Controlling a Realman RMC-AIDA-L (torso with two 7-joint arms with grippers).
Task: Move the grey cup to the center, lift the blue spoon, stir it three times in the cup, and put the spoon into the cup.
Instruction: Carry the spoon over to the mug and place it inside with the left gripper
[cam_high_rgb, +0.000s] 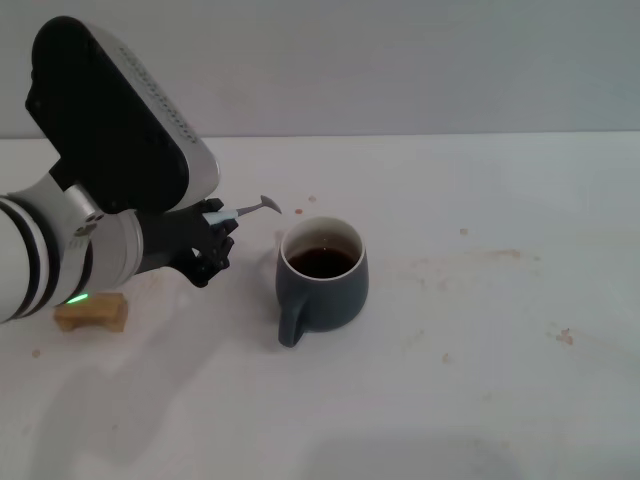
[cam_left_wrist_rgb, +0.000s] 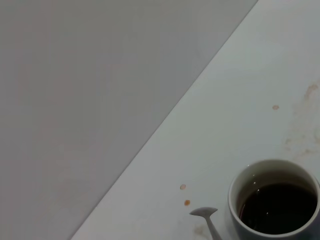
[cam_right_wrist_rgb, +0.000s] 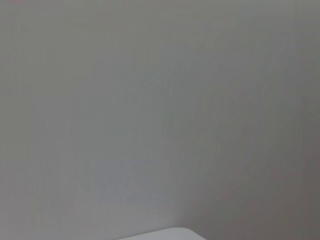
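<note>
The grey cup (cam_high_rgb: 322, 282) stands near the middle of the white table, handle toward me, dark brown liquid inside. It also shows in the left wrist view (cam_left_wrist_rgb: 272, 200). My left gripper (cam_high_rgb: 215, 232) is shut on the blue spoon (cam_high_rgb: 253, 208) and holds it in the air just left of the cup. The spoon's metal bowl points toward the cup's far rim, apart from it. The spoon's bowl shows in the left wrist view (cam_left_wrist_rgb: 204, 213) beside the cup. My right gripper is out of view.
A tan wooden block (cam_high_rgb: 92, 312) lies on the table at the left, under my left arm. Small brown stains (cam_high_rgb: 500, 256) mark the table right of the cup. The table's far edge meets a grey wall (cam_high_rgb: 400, 60).
</note>
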